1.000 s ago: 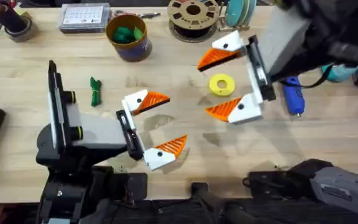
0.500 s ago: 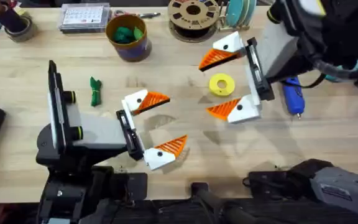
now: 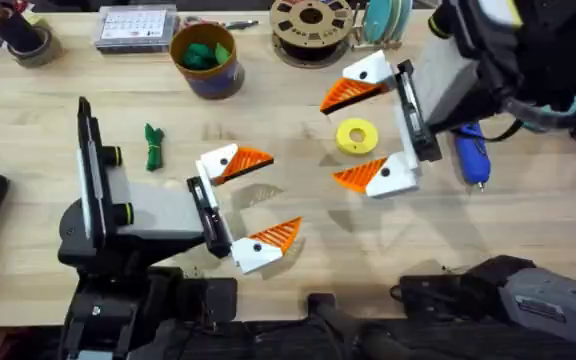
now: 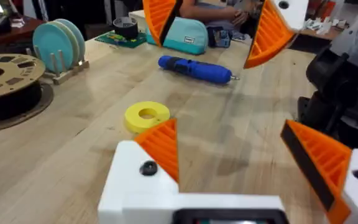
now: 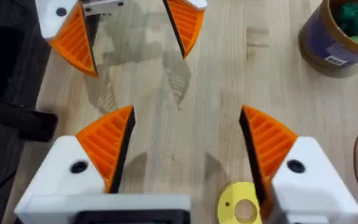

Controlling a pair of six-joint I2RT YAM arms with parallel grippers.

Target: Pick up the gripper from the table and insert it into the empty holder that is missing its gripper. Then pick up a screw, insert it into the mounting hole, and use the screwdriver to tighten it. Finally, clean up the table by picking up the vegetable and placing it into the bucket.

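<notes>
My left gripper (image 3: 283, 192) hovers open and empty over the table's front middle, its fingers white blocks with orange ribbed wedges. My right gripper (image 3: 328, 140) is open and empty farther back, facing it. All four white finger mounts carry orange wedges; the loose gripper and the screw are out of view. The blue screwdriver (image 3: 471, 155) lies right of the right gripper, also the screwdriver (image 4: 194, 68). The dark-green vegetable (image 3: 153, 147) lies at the left. The bucket (image 3: 206, 58), blue with a yellow rim, holds green lumps; bucket (image 5: 337, 37).
A yellow ring (image 3: 357, 136) lies on the table between the right fingers as seen from overhead. At the back stand a brown spool (image 3: 311, 25), a plate rack (image 4: 58, 43) and a teal pouch (image 4: 188, 34). A parts box (image 3: 136, 27) sits back left.
The right arm's wrist drew slightly back and to the right a second ago, then held still. The left arm and the table's objects have not moved.
</notes>
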